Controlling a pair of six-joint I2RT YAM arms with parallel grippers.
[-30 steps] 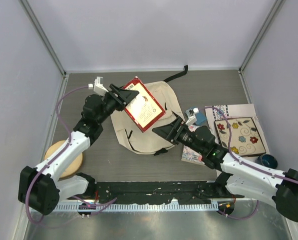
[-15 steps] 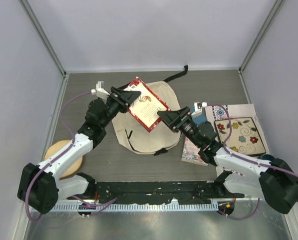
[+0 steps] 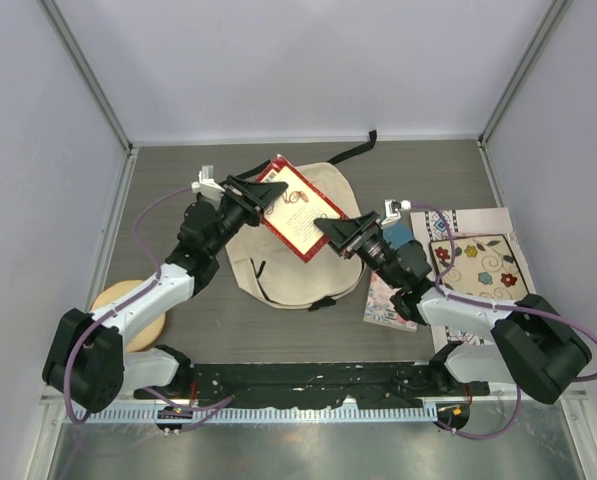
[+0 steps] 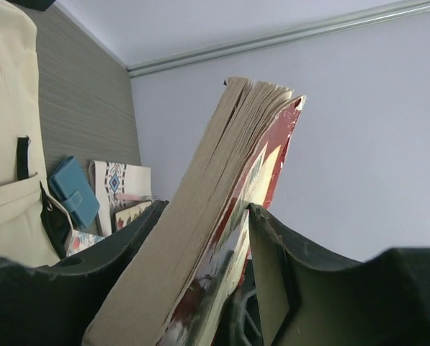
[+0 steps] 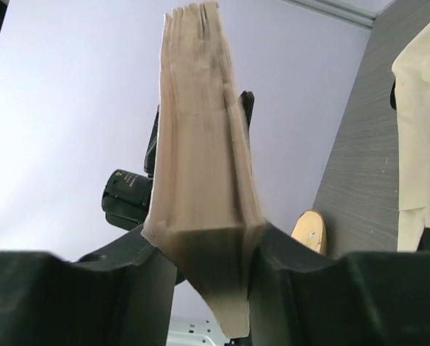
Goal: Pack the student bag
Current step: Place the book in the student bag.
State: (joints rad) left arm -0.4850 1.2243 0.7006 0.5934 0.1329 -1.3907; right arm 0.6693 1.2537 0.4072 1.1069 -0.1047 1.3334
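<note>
Student bag [image 3: 283, 272] flat at centre of table [image 3: 168, 175], contents not discernible. Red-covered book [image 3: 300, 215] above it, clamped at 10 o'clock edge by left gripper [image 3: 265, 192], at 4 o'clock edge by right gripper [image 3: 330, 232]

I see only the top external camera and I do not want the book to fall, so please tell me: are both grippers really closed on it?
Observer: In the right wrist view, the right gripper has the book between its fingers, and both fingers press against it.
Operator: And the left one?
Observer: In the left wrist view, the left gripper clamps it too, one finger against the tan paper side and the other against the red cover.
Operator: Is the book closed?
Observer: Yes. The pages lie together, only slightly fanned at the far edge.
</note>
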